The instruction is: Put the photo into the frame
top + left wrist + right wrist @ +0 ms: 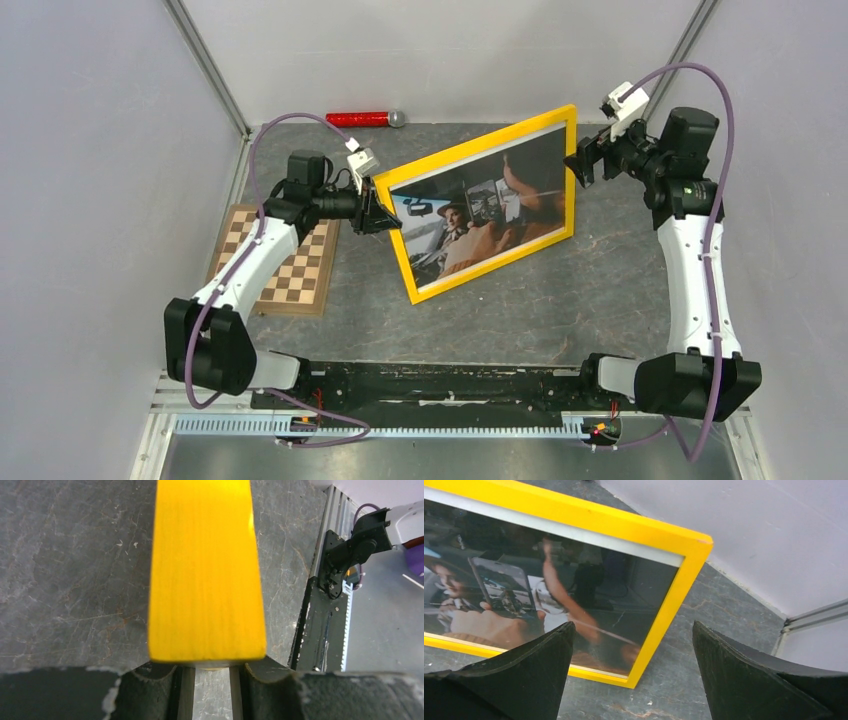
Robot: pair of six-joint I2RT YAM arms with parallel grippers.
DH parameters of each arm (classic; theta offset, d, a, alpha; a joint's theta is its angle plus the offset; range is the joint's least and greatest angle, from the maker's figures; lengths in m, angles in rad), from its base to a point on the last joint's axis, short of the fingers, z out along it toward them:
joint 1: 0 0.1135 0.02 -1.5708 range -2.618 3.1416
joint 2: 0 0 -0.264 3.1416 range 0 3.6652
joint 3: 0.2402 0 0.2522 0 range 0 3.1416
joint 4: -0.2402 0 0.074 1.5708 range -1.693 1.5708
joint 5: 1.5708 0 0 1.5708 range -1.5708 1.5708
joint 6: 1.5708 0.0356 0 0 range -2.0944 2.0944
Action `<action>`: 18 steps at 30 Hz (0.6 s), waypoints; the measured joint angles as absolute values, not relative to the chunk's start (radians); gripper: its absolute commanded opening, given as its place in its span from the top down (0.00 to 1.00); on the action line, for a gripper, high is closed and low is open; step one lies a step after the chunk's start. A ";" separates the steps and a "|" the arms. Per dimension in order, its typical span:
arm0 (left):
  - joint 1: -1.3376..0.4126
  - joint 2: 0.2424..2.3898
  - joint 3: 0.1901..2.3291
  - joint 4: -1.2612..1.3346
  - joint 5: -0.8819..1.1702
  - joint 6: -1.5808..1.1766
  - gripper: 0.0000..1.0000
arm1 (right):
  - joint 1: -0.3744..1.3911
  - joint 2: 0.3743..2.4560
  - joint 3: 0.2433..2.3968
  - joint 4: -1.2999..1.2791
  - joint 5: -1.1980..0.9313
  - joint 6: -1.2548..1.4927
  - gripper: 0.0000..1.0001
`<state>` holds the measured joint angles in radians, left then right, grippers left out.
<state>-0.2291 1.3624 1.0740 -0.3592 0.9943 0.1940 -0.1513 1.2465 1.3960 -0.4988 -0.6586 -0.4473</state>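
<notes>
The frame [475,150] stands raised near the middle of the tabletop [560,300], picture side facing the arm bases. Its long rails slant across the top view from 8 o'clock up toward 2 o'clock. The photo [480,215] sits inside it, with the dark car scene showing and a thin white border running along the yellow rail. In the right wrist view the lower right corner of the frame [674,595] rests on the grey surface. I cannot tell whether the far end of that rail touches down too.

The left tool [383,213] is clamped on the frame's short left rail, at the 9 o'clock side and close to the upper corner. Its own camera looks straight down that rail [205,570], a broad yellow strip running away from the lens with the dark fingers [150,690] pressed in on either side of it.

The right tool [583,160] hangs at about 3 o'clock of the frame, just beside the upper right corner. Its jaws are spread wide and hold nothing. Between its fingers [524,675] the photo [549,590] and that corner are in view, apart from both fingers.

A brown-and-cream chessboard [290,270] lies flat at 9 o'clock — partly under the left arm. A red stick with a grey knobbed end [362,119] lies at 11 o'clock against the back wall.
</notes>
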 measured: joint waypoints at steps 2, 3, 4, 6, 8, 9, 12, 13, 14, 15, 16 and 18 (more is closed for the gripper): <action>-0.228 1.367 1.067 -0.349 0.992 0.165 0.98 | -0.141 1.246 1.374 -0.487 -0.658 -0.442 0.11; -0.226 1.367 1.062 -0.342 0.992 0.150 0.98 | -0.136 1.246 1.362 -0.484 -0.658 -0.440 0.11; -0.224 1.368 1.056 -0.335 0.991 0.136 0.98 | -0.132 1.246 1.356 -0.483 -0.658 -0.439 0.12; -0.219 1.371 1.045 -0.325 0.991 0.110 0.98 | -0.121 1.246 1.342 -0.476 -0.657 -0.437 0.12; -0.213 1.377 1.039 -0.318 0.992 0.089 0.98 | -0.112 1.246 1.330 -0.467 -0.657 -0.434 0.12; -0.211 1.380 1.038 -0.316 0.992 0.080 0.98 | -0.107 1.246 1.325 -0.464 -0.656 -0.434 0.12; -0.204 1.387 1.029 -0.311 0.992 0.054 0.98 | -0.092 1.242 1.299 -0.448 -0.653 -0.428 0.12; -0.200 1.389 1.027 -0.309 0.992 0.046 0.98 | -0.088 1.239 1.291 -0.445 -0.651 -0.426 0.12; -0.197 1.391 1.024 -0.308 0.992 0.041 0.98 | -0.082 1.236 1.279 -0.439 -0.649 -0.424 0.12; -0.194 1.392 1.021 -0.304 0.992 0.036 0.98 | -0.080 1.235 1.272 -0.435 -0.649 -0.421 0.12; -0.191 1.393 1.016 -0.300 0.993 0.028 0.98 | -0.076 1.232 1.259 -0.425 -0.648 -0.418 0.12; -0.183 1.393 1.006 -0.295 0.994 0.014 0.98 | -0.071 1.225 1.232 -0.409 -0.646 -0.414 0.12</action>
<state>-0.1833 1.3926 1.0058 -0.2947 0.9936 0.0143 -0.0711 1.2247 1.2324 -0.4088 -0.6460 -0.4137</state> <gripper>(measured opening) 0.327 0.882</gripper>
